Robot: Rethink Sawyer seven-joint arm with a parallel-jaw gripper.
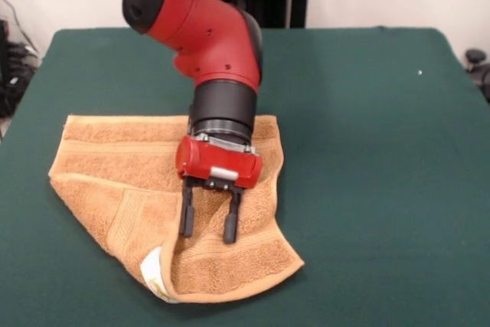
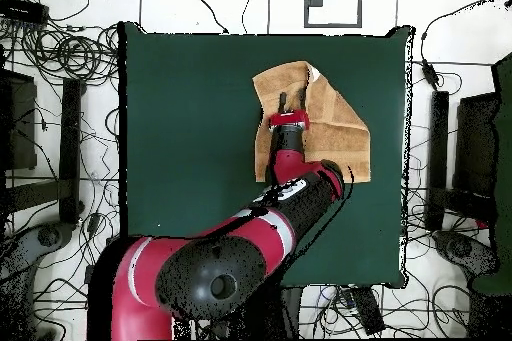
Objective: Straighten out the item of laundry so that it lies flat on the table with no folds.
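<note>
The table (image 1: pixel 367 151) fills most of both views, a broad dark green felt surface. The arm (image 1: pixel 207 36), red and black, slants down over it and ends above the towel. The towel (image 1: pixel 107 181) is orange-tan terry and lies left of centre in the front view, toward the near edge; in the overhead view it sits in the upper right part of the green cloth. It is not flat: its near left part is doubled over the rest, leaving a diagonal fold line and a bulging edge, and ribbed bands show along the upper edge and down the near left part. The gripper (image 1: pixel 208 226) hangs beside the folded part, its two black fingers (image 1: pixel 186 212) spread apart and pointing down, tips at or just above the cloth; they hold nothing. A small white tag (image 1: pixel 155 272) sticks out at the towel's near corner, just beside the fold.
</note>
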